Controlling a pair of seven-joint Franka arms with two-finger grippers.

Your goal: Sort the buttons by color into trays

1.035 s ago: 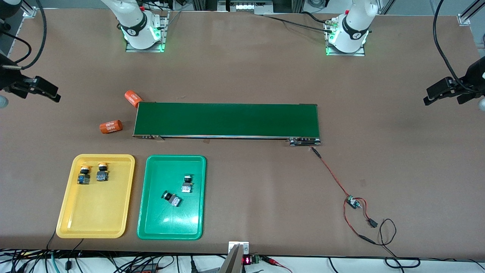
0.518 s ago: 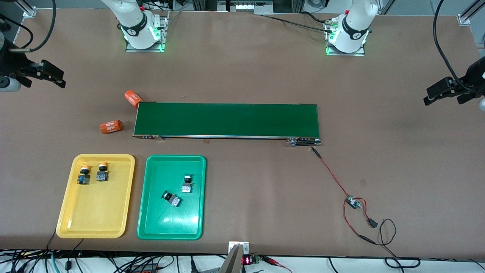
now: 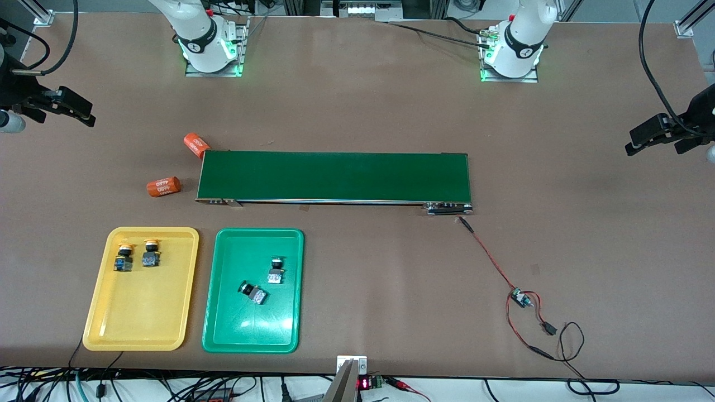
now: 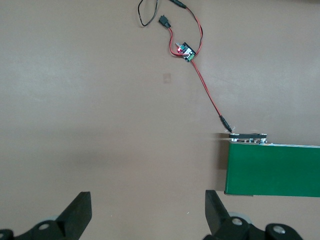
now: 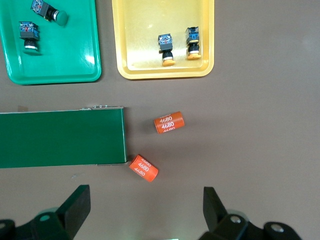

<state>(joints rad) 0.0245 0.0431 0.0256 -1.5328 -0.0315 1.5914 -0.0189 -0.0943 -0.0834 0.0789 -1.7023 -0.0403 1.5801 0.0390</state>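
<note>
Nearest the front camera sit the two trays side by side, and nothing in them has shifted since a second ago: the yellow tray (image 3: pixel 141 288) at the right arm's end of the table holds the two yellow buttons (image 3: pixel 123 257) close together at its farther end, and the green tray (image 3: pixel 253 290) just beside it holds the two green buttons (image 3: pixel 275 270), one toppled at an angle a little nearer the camera than the other (so every button already lies in the tray of its own color). Farther back the long green conveyor belt (image 3: pixel 334 177) lies across the middle of the table, with two orange cylinders (image 3: pixel 163 186) marked 4680 off its end toward the right arm, one touching the belt's far corner, the other apart on the bare table. A red wire runs from the belt's other end to a small circuit board (image 3: pixel 520 298), unmoved as well. The one thing that has changed is the right gripper (image 3: pixel 58 104): a second ago it hung lower and closer to the table edge, and it has since drawn up and settled over bare table toward its own end, well away from the trays. Its jaws stand spread wide with nothing between them. The left gripper (image 3: pixel 659 133) waits where it was, over bare table at its own end, jaws likewise spread wide and holding nothing.
</note>
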